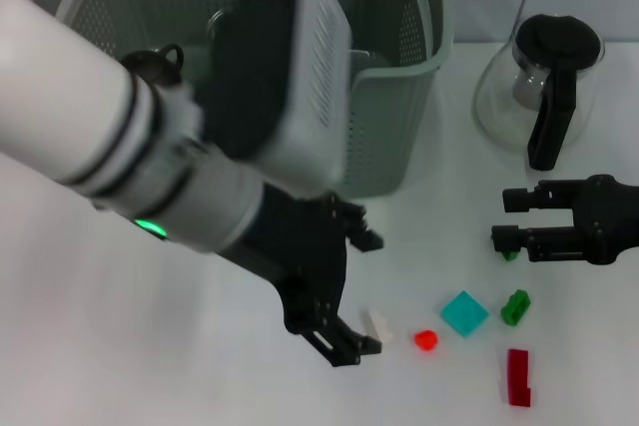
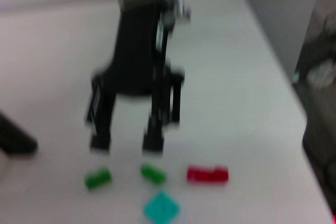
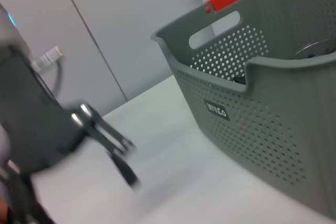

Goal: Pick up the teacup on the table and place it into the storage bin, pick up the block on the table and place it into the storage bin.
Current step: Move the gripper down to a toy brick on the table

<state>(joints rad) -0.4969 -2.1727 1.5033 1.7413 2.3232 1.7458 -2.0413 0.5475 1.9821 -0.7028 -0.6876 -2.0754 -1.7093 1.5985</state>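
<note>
Left gripper over the small blocks, right gripper waiting beside the jug.

Head view: the left gripper (image 1: 344,286) hangs well above the table (image 1: 120,346) with fingers apart and empty, a pale block (image 1: 378,325) just beside its lower finger and a small red piece (image 1: 426,339) near. A teal block (image 1: 464,312), a green block (image 1: 515,306) and a dark red block (image 1: 518,377) lie further right. The right gripper (image 1: 504,218), fingers apart, sits near the glass jug (image 1: 539,87). The storage bin (image 1: 389,137) stands behind; something dark and round shows inside, largely hidden by the arm, possibly the teacup.
Left wrist view: the right gripper stands over two green blocks.
Right wrist view: the bin shows a round rim inside.
Risk: closing off-centre could flick the pale block away, since it lies at one finger rather than between both.
</note>
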